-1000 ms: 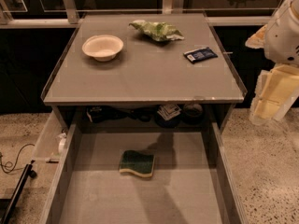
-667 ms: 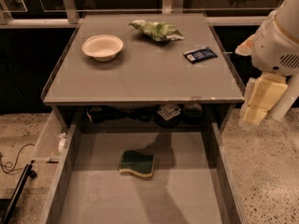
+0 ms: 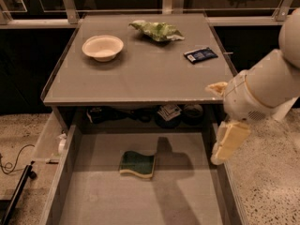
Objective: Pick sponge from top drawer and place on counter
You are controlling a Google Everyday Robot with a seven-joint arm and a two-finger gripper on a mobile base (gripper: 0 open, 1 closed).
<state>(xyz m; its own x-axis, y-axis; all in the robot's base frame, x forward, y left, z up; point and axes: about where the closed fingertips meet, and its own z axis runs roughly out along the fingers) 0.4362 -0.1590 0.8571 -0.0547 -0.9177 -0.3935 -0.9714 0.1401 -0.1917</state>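
Obs., camera view, looking down on table and drawer.

- Top drawer (image 3: 187,191): pulled out toward the camera, grey floor exposed.
- Sponge (image 3: 137,164): lies flat on the drawer floor, dark green face up, pale yellow layer showing at its near edge. It sits slightly left of the drawer's centre, apart from both side walls. Nothing touches it.
- Gripper (image 3: 224,146): cream-coloured, hangs pointing down from the white arm at the right. It is over the drawer's right side wall, above the level of the table top, and well right of the sponge and above it. Open or closed: open. It carries nothing visible.
- Arm shadow: falls on the drawer floor just right of the sponge.
- Table (image 3: 140,78): grey top, carries 3 items.
  1. Pale bowl (image 3: 102,47), left of centre, upright.
  2. Crumpled light-green chip bag (image 3: 157,30), near the back edge.
  3. Small dark blue packet (image 3: 200,55), toward the right edge.
- Recess under the table, behind the drawer: several dark items, not identifiable.
- Speckled floor on both sides; black cable (image 3: 14,161) at left.
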